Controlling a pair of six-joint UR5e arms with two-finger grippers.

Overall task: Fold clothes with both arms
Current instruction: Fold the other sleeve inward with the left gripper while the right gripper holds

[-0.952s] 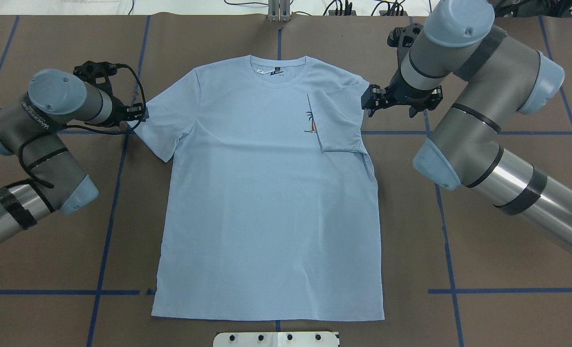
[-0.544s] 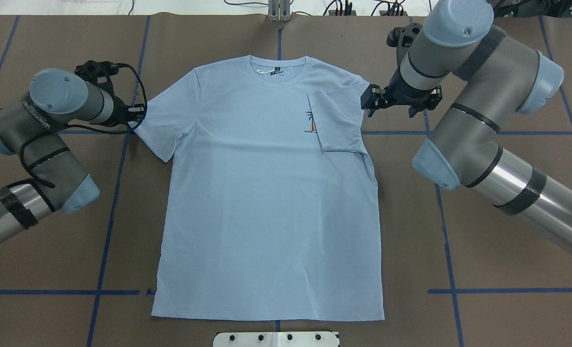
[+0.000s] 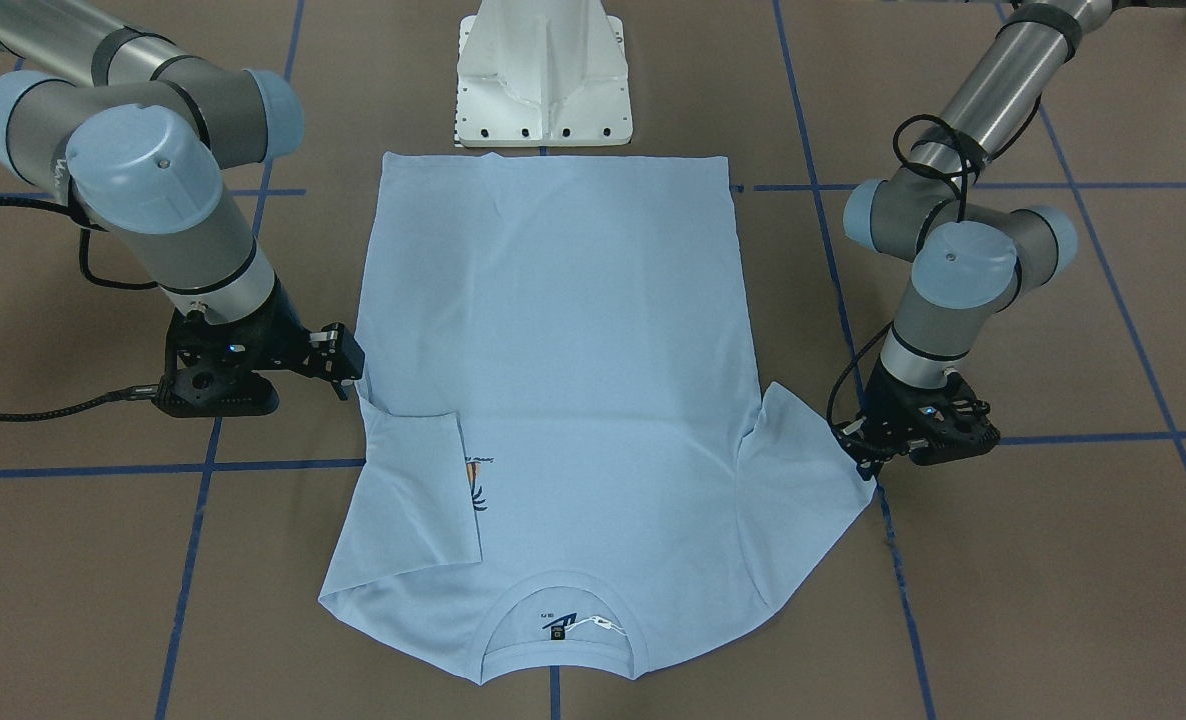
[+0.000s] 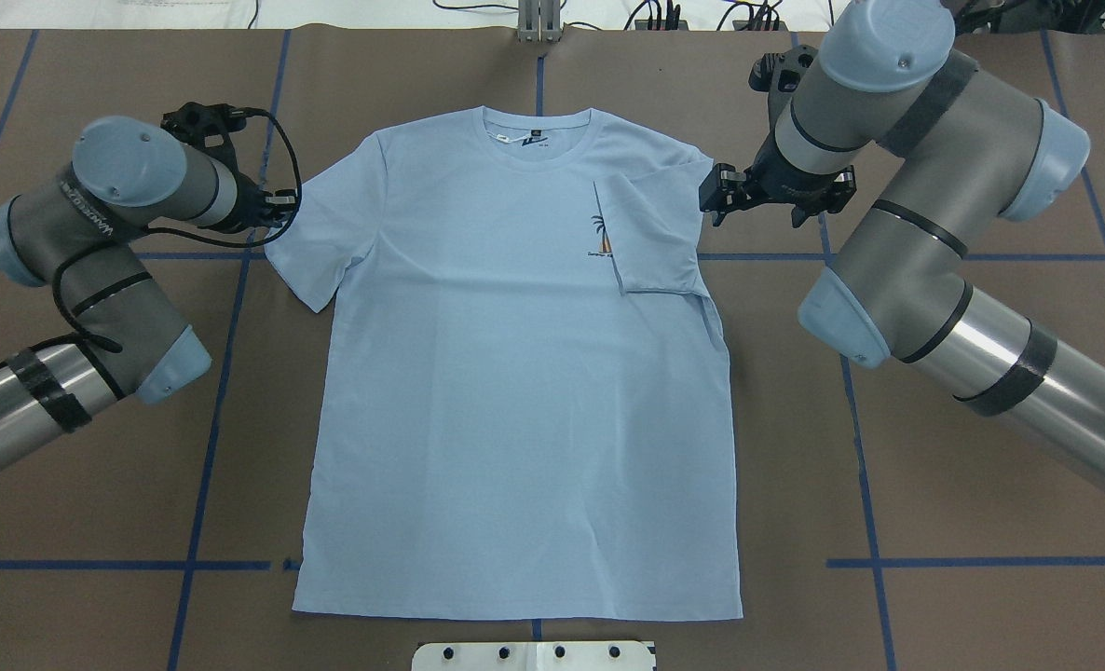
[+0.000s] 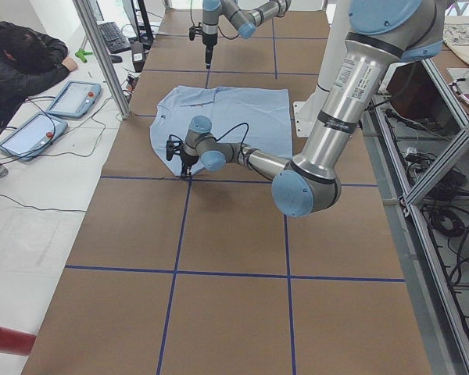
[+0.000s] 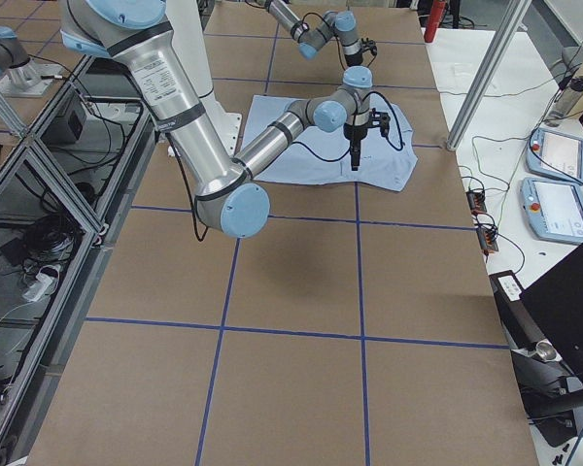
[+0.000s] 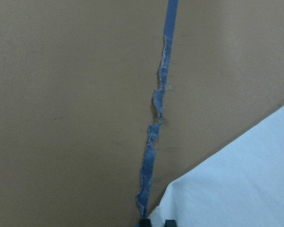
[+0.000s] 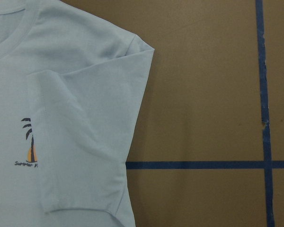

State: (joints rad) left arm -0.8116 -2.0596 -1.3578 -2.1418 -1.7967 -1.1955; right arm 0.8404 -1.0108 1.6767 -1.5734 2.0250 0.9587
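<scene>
The light blue T-shirt [image 4: 515, 373] lies flat, front up, collar away from me; it also shows in the front view [image 3: 553, 320]. Its right-side sleeve [image 4: 650, 233] is folded in over the chest, partly covering the palm print [image 4: 599, 235]. The dark neck label [image 4: 536, 133] shows inside the collar. My left gripper [image 4: 278, 210] is low at the outer edge of the flat left-side sleeve [image 4: 315, 238], shut on its corner [image 7: 180, 208]. My right gripper [image 4: 713, 198] is open and empty, hovering just beside the folded shoulder [image 8: 132, 52].
The white pedestal base [image 3: 543, 70] stands at the shirt's hem end. Blue tape lines [image 4: 222, 373] cross the brown table. A seated person [image 5: 23, 62] and tablets [image 5: 70, 98] are at the table's far side. Bare table lies on both sides of the shirt.
My left gripper has moved away from me and toward the shirt, dragging the sleeve's outer corner slightly inward. The right arm has hardly moved.
</scene>
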